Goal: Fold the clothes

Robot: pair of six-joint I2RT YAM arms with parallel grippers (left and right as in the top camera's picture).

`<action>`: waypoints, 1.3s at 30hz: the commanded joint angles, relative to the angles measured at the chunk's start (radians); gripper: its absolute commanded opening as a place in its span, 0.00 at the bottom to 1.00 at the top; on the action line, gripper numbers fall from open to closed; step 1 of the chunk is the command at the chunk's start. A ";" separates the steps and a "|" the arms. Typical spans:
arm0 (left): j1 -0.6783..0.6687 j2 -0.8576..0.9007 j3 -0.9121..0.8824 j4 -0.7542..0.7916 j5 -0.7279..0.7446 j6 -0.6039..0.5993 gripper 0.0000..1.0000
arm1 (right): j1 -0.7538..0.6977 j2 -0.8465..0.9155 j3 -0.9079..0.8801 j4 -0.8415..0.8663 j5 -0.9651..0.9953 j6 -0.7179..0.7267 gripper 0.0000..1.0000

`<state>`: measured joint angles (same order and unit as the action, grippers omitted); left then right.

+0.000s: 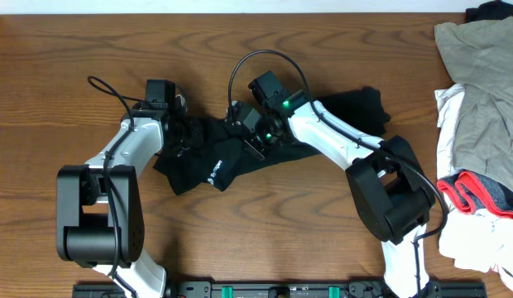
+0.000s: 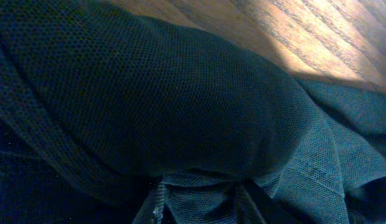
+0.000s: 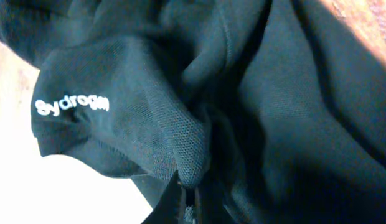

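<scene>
1. black garment (image 1: 227,161): plain matte black, small white logo (image 1: 213,172) printed near one edge
2. black garment in left wrist view (image 2: 168,106): fine mesh of tiny dots, reads dark teal-black in dim light
3. black garment in right wrist view (image 3: 274,112): white lettering (image 3: 71,106)
4. table (image 1: 74,41): mid-brown wood, darker grain streaks
5. khaki garment (image 1: 480,74): plain beige-khaki
6. white cloth (image 1: 451,112): plain white
7. red-and-white item (image 1: 476,194): red band, white, dark grey patch
8. left arm (image 1: 132,145) and right arm (image 1: 331,132): white shells, black joints; green light (image 1: 285,104) on the right one
</scene>
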<state>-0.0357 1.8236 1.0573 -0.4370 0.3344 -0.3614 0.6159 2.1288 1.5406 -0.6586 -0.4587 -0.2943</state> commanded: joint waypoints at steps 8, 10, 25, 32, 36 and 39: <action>0.003 0.058 -0.015 -0.006 -0.040 0.013 0.39 | -0.112 -0.099 0.018 0.005 0.278 0.133 0.01; 0.003 0.058 -0.015 -0.006 -0.040 0.013 0.39 | -0.148 -0.119 0.018 0.013 0.295 0.131 0.01; 0.003 0.058 -0.015 -0.007 -0.040 0.013 0.39 | -0.187 -0.124 0.017 -0.007 0.130 0.131 0.32; 0.004 0.058 -0.015 -0.007 -0.040 0.013 0.39 | -0.180 -0.124 0.017 -0.024 -0.030 0.084 0.25; 0.012 0.058 -0.014 -0.006 -0.040 0.014 0.39 | -0.227 -0.129 0.017 -0.074 0.269 0.261 0.35; 0.033 0.058 -0.014 -0.011 -0.040 0.018 0.39 | -0.304 -0.148 0.017 -0.102 0.291 0.254 0.50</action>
<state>-0.0311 1.8267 1.0584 -0.4335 0.3454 -0.3614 0.3950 2.0216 1.5429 -0.7498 -0.2802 -0.0906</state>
